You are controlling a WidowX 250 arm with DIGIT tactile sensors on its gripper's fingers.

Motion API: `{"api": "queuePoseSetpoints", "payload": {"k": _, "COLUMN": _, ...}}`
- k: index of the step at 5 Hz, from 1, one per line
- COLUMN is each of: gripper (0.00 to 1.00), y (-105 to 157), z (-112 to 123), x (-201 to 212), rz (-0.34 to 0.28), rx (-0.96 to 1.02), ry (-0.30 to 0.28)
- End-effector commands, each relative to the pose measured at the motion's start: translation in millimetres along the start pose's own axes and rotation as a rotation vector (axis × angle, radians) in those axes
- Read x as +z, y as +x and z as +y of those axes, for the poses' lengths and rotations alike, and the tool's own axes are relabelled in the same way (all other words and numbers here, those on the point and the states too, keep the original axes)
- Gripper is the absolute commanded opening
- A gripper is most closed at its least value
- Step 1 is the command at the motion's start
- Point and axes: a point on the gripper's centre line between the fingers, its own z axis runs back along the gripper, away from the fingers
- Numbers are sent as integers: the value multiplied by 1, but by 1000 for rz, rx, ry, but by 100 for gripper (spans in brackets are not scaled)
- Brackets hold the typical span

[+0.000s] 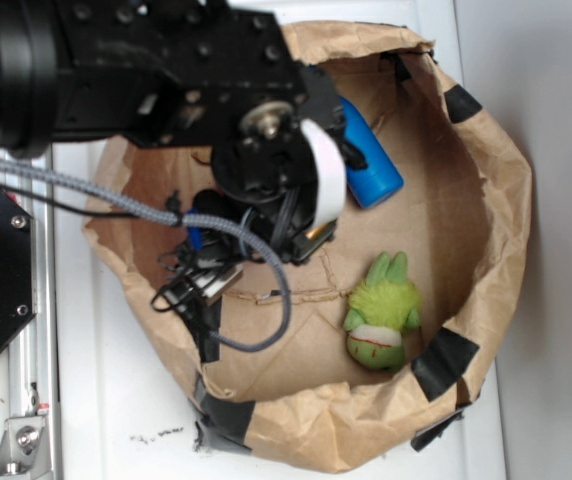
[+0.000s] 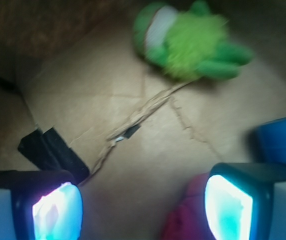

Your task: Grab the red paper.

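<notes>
The red paper point(image 2: 185, 215) shows only in the wrist view, as a magenta-red lump at the bottom edge, lying on the cardboard floor point(image 2: 148, 125) just inside the right pad point(image 2: 228, 207) of the claw point(image 2: 143, 210). In the exterior view the arm hides it. The claw stands wide, its two glowing pads well apart with bare cardboard between them, holding nothing. To the right of the claw sits the blue bottle point(image 2: 283, 140). Farther off, beyond a torn seam in the cardboard, lies the green plush toy point(image 2: 183, 37). All rest inside a brown paper-walled bin point(image 1: 486, 180) on the white worktop point(image 1: 116, 400).
</notes>
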Motion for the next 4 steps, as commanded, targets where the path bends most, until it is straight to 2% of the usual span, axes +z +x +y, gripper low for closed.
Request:
{"api": "queuePoseSetpoints", "payload": {"k": 1, "gripper": 100, "y": 6, "z": -10, "x": 10, "rz": -57, "rx": -7, "ry": 27}}
{"api": "queuePoseSetpoints", "payload": {"k": 3, "gripper": 100, "y": -6, "z": -10, "x": 15, "rz": -61, "rx": 115, "ry": 88}}
{"api": "queuePoseSetpoints", "payload": {"k": 4, "gripper": 100, "y": -2, "z": -12, "x": 27, "rz": -71, "rx": 131, "ry": 158}}
